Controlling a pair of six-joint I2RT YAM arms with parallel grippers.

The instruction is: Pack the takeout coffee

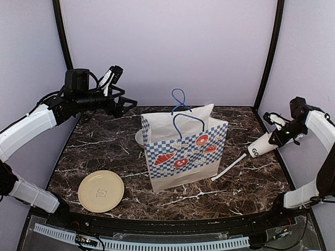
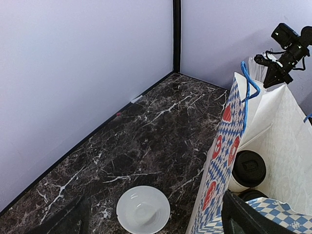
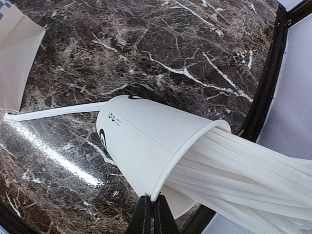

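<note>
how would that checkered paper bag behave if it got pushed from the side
The paper bag looks thin-walled and open-topped, so its side would probably buckle first. The lidded cup inside probably weighs its base, resisting tipping.

I see bright, even light on the pale lavender walls (image 1: 167,47), soft shadows, and a white glare streak across the dark veined marble tabletop (image 3: 46,147) in my right wrist view.

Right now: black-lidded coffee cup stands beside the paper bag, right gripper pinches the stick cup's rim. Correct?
No. The black-lidded coffee cup is inside the paper bag, per the left wrist view. The right gripper does pinch the stick cup's rim.
</note>
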